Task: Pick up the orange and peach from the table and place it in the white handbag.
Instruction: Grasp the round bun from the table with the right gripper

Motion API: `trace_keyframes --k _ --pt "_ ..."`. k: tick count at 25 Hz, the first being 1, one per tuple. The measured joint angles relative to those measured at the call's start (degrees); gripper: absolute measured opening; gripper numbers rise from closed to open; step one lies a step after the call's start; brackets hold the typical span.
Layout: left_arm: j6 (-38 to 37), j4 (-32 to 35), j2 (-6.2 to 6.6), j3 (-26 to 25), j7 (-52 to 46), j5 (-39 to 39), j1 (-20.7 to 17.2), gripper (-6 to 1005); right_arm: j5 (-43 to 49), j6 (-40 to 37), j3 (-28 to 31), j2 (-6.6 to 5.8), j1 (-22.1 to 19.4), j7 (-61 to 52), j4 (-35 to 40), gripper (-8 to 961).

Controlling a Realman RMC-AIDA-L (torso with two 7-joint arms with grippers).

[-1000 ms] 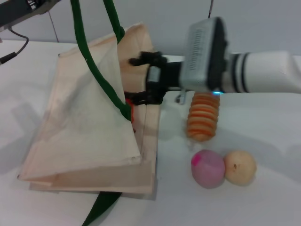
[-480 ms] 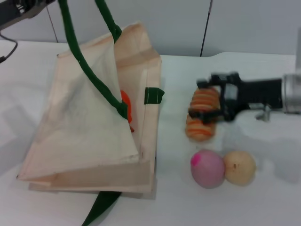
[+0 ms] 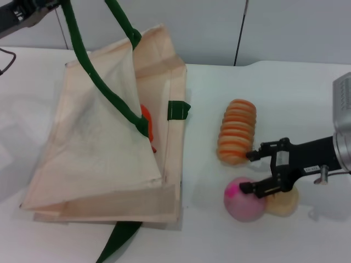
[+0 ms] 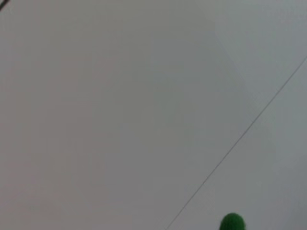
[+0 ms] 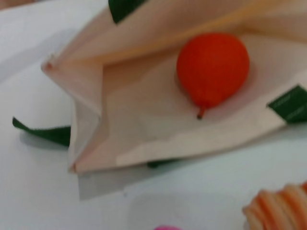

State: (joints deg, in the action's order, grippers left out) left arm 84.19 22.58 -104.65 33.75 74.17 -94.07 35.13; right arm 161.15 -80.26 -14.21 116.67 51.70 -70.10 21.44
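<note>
The white handbag (image 3: 104, 148) lies on the table's left half, its mouth lifted by a green strap (image 3: 82, 49) that rises to my left gripper (image 3: 24, 11) at the top left. Inside the bag rests the orange (image 3: 146, 118), seen with its stem tip in the right wrist view (image 5: 212, 67). The pink peach (image 3: 241, 201) sits on the table at the front right. My right gripper (image 3: 245, 172) hangs open just above and behind the peach, one black finger (image 3: 262, 150) toward the roll and the other over the peach's top.
An orange-striped ridged roll (image 3: 237, 131) lies just behind the peach. A pale tan fruit (image 3: 284, 201) touches the peach's right side, partly under the right gripper. A green side tab (image 3: 178, 109) sticks out of the bag toward the roll.
My right gripper pulled out of the bag's mouth, swung right past the striped roll and came forward over the peach. The orange stayed in the bag.
</note>
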Motion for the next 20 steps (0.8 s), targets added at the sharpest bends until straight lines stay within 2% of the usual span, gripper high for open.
trace_keyframes --k 8,16,20 --pt "-0.15 -0.26 0.24 0.0 0.01 0.0 0.05 113 1.15 0.57 -4.69 -0.07 0.73 -4.28 -1.49 870" --pt "-0.32 -0.35 0.61 0.0 0.01 0.01 -0.5 114 1.08 -9.7 -6.17 -0.2 0.87 -5.37 1.11 869" --pt "-0.32 -0.35 0.62 0.0 -0.03 -0.27 -0.56 114 1.45 -10.13 -7.79 -0.1 0.6 -6.78 1.75 868"
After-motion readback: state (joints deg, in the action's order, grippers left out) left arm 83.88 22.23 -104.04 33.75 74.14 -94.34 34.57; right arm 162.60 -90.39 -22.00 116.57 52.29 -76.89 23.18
